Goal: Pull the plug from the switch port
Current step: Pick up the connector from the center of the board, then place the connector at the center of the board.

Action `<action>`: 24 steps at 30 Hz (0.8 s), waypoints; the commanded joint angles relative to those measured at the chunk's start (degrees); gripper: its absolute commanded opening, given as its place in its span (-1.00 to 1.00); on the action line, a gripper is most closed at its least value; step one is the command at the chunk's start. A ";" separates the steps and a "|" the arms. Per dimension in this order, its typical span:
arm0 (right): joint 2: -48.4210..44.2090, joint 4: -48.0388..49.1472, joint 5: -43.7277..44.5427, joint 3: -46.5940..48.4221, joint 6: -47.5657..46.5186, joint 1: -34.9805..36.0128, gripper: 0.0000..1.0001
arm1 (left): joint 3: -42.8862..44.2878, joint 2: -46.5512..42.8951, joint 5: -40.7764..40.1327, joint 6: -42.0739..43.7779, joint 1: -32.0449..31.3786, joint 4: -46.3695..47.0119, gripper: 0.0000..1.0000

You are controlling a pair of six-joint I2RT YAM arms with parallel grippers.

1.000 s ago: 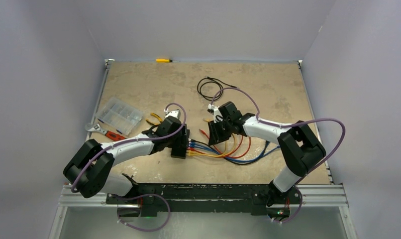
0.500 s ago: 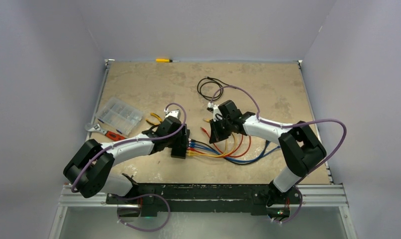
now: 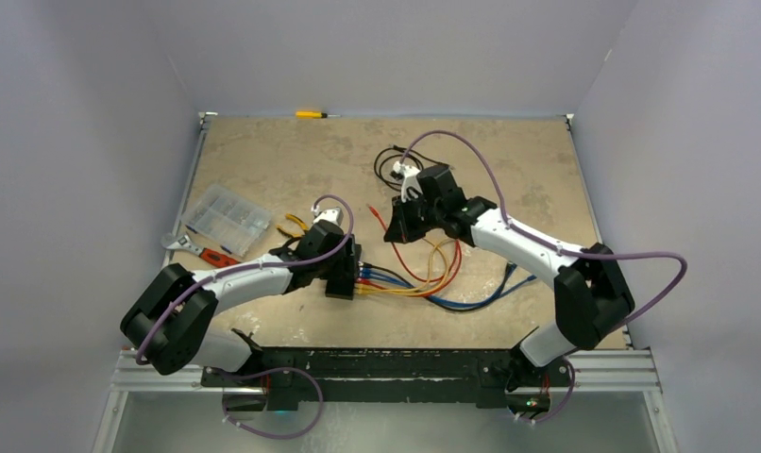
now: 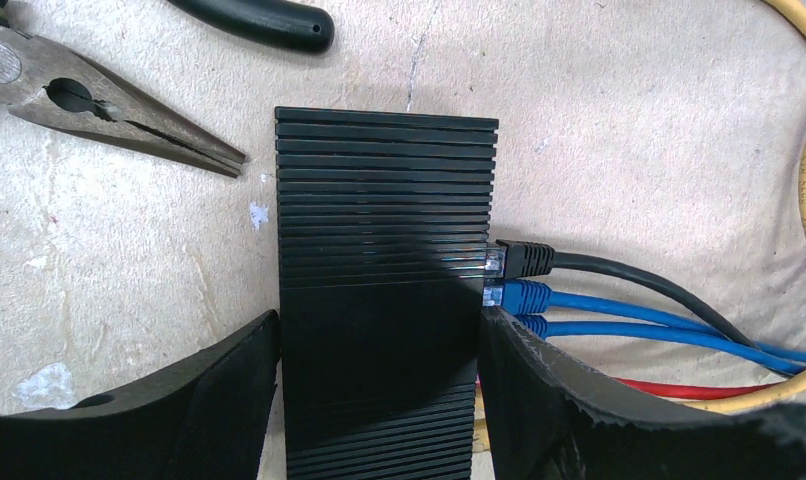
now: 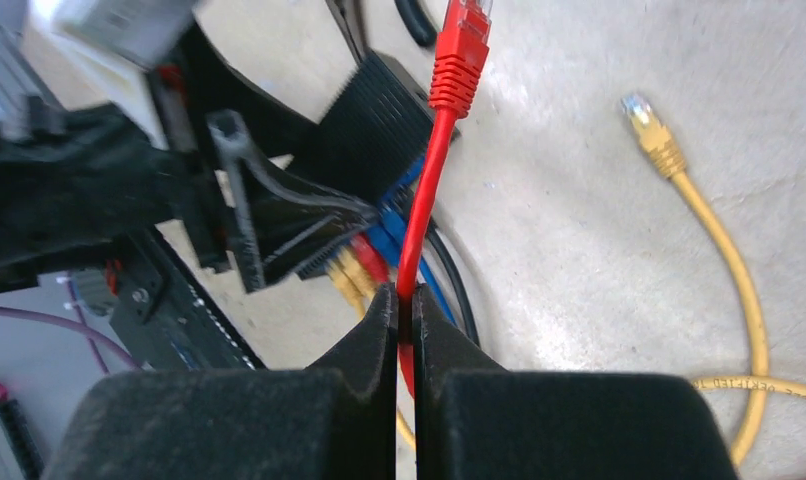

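Note:
The switch [image 3: 340, 279] is a flat black ribbed box lying on the table. My left gripper [image 3: 343, 285] is shut on it, one finger on each long side in the left wrist view [image 4: 379, 345]. Black [image 4: 524, 258] and blue [image 4: 524, 296] plugs sit in its sockets; further red and yellow ones show lower down. My right gripper [image 3: 402, 225] is shut on a red cable [image 5: 424, 210] a little behind its plug. The red plug [image 5: 461, 45] hangs free in the air, away from the switch [image 5: 374, 125].
A loose yellow plug [image 5: 647, 125] lies on the table at the right. Pliers [image 4: 109, 115] lie left of the switch. A clear compartment box [image 3: 228, 217], a wrench [image 3: 183, 243], a yellow screwdriver [image 3: 315, 114] and a black cable coil [image 3: 396, 162] are farther off.
My right gripper has moved toward the back of the table and risen, carrying the red cable and its free plug farther from the switch. The left gripper and switch have not moved.

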 commanded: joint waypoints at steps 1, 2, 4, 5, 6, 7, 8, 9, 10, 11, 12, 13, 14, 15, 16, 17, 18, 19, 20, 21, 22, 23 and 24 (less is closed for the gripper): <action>-4.27 2.64 -0.30 4.67 1.75 0.13 -1.00 | -4.24 3.93 3.33 -0.62 -0.09 -5.69 -1.00; -4.63 2.57 0.14 5.48 1.83 0.18 -1.00 | -4.24 3.97 3.33 -0.64 -0.09 -5.63 -1.00; -5.34 2.29 0.32 6.91 1.84 0.14 -1.00 | -4.19 4.10 3.33 -0.63 -0.11 -5.69 -1.00; -5.67 2.06 0.34 7.69 1.89 0.16 -1.00 | -4.12 4.10 3.33 -0.63 -0.09 -5.64 -1.00; -6.04 1.91 0.34 8.41 1.99 0.18 -1.00 | -4.19 4.07 3.33 -0.74 -0.09 -5.64 -1.00; -6.39 1.89 0.30 8.99 2.16 0.15 -1.00 | -4.28 4.06 3.38 -0.71 -0.09 -5.63 -1.00; -6.68 1.83 0.28 9.67 2.30 0.18 -1.00 | -4.21 4.06 3.44 -0.74 -0.09 -5.67 -1.00; -7.09 1.76 0.28 10.22 2.44 0.15 -1.00 | -4.18 4.06 3.50 -0.73 -0.09 -5.63 -1.00; -7.50 1.83 0.46 10.71 2.60 0.12 -1.00 | -4.24 4.06 3.49 -0.71 -0.09 -5.58 -1.00; -8.18 1.86 0.81 11.05 2.75 0.13 -1.00 | -4.26 4.06 3.42 -0.70 -0.11 -5.55 -1.00; -8.70 1.96 1.31 11.35 2.80 0.18 -1.00 | -4.31 4.14 3.42 -0.70 -0.09 -5.54 -1.00; -9.28 1.97 1.88 11.63 2.81 0.13 -1.00 | -4.41 4.15 3.37 -0.70 -0.09 -5.55 -1.00; -9.84 1.97 2.34 11.89 2.81 0.18 -1.00 | -4.50 4.15 3.37 -0.79 -0.09 -5.54 -1.00; -10.49 2.09 2.83 12.04 2.81 0.15 -1.00 | -4.59 4.15 3.39 -0.79 -0.09 -5.58 -1.00; -11.14 2.26 3.20 12.14 2.81 0.13 -1.00 | -4.63 4.11 3.41 -0.88 -0.09 -5.55 -1.00; -11.83 2.66 3.39 12.15 2.93 0.20 -1.00 | -4.63 4.09 3.46 -0.96 -0.09 -5.58 -1.00; -12.47 2.94 3.46 12.22 2.98 0.13 -1.00 | -4.54 4.07 3.48 -0.85 -0.09 -5.62 -1.00; -13.09 3.17 3.50 12.29 3.03 0.17 -1.00 | -4.55 4.06 3.49 -0.80 -0.09 -5.62 -1.00; -13.62 3.42 3.44 12.40 3.07 0.17 -1.00 | -4.54 4.06 3.41 -0.77 -0.09 -5.65 -1.00; -14.15 3.71 3.35 12.49 3.07 0.18 -1.00 | -4.55 4.10 3.35 -0.76 -0.09 -5.65 -1.00; -14.67 3.89 3.26 12.58 3.07 0.13 -1.00 | -4.55 4.15 3.34 -0.72 -0.09 -5.63 -1.00; -15.11 4.23 3.09 12.65 3.15 0.15 -1.00 | -4.59 4.07 3.29 -0.72 -0.09 -5.62 -1.00; -15.65 4.43 2.88 12.75 3.16 0.12 -1.00 | -4.61 4.06 3.33 -0.75 -0.09 -5.62 -1.00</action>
